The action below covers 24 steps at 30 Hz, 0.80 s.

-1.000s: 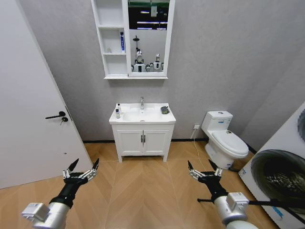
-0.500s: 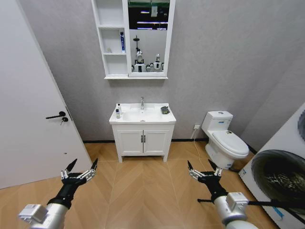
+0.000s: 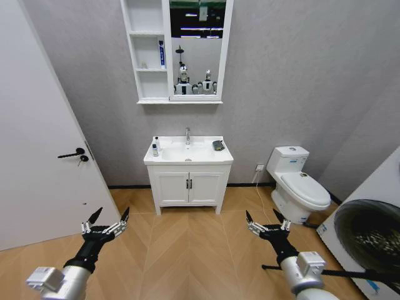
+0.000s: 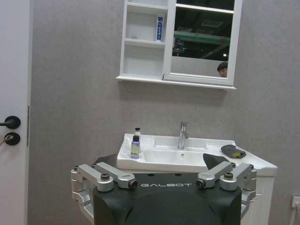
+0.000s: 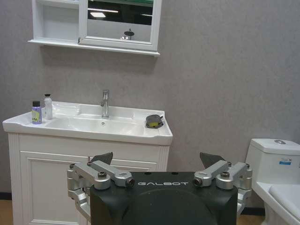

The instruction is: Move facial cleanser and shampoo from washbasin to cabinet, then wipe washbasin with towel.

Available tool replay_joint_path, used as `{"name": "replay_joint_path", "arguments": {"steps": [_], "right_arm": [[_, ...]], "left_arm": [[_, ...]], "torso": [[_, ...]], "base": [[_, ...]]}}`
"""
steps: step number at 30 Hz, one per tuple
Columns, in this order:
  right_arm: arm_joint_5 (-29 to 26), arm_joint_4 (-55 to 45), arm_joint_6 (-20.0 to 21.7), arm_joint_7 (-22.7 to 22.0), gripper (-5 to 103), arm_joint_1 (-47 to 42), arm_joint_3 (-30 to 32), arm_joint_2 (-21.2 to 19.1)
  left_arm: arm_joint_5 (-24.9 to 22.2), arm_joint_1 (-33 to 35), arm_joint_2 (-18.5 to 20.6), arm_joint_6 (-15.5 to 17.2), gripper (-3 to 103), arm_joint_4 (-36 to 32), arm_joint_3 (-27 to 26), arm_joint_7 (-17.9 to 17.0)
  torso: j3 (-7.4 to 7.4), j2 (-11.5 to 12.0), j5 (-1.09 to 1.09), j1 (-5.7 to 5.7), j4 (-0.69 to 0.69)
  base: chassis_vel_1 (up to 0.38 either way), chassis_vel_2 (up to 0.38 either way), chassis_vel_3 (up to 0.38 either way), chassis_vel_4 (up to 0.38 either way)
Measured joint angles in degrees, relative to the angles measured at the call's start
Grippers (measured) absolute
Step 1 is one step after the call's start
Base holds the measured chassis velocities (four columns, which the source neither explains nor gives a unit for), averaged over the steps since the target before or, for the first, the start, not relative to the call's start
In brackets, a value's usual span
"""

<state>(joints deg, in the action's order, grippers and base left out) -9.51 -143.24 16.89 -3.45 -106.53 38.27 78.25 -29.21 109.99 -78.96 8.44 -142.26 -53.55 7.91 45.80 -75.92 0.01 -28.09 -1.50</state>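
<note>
White wall-mounted shelf cabinet (image 3: 145, 50) cut off at top edge. Labels on two small bottles (image 3: 154, 147) on white ceramic washbasin (image 3: 187, 152) illegible.

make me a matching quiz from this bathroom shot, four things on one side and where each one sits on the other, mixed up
Things:
1. towel
2. small purple bottle
3. blue and white tube
4. left gripper

Places:
A. on a cabinet shelf
B. high over the wooden floor, open
C. washbasin rim on the toilet side
D. washbasin rim on the door side

Pairs: 1-C, 2-D, 3-A, 4-B
</note>
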Motion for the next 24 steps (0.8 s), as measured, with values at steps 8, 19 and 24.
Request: {"name": "replay_joint_path", "arguments": {"steps": [8,19,24], "right_arm": [[0.2,0.0,-0.2,0.1,100,-0.2,-0.1,0.3],[0.1,0.0,-0.5,0.1,100,-0.2,-0.1,0.3],[0.1,0.0,-0.7,0.1,100,-0.2,-0.1,0.2]], "left_arm": [[-0.3,0.4,0.1,-0.6,100,0.4,-0.5,0.3],[-0.1,0.7,-0.3,-1.2,100,0.6,-0.3,0.7],[-0.1,0.8,-0.5,-1.3,100,0.5,-0.4,0.8]], "torso": [[-0.02,0.0,-0.04,0.03,-0.01],[-0.02,0.0,-0.03,0.04,0.0],[-0.03,0.0,-0.03,0.05,0.0]], "base": [[-0.086,0.064,0.089,-0.042],[-0.072,0.081,0.078,-0.074],[-0.139,0.121,0.12,-0.137]]}}
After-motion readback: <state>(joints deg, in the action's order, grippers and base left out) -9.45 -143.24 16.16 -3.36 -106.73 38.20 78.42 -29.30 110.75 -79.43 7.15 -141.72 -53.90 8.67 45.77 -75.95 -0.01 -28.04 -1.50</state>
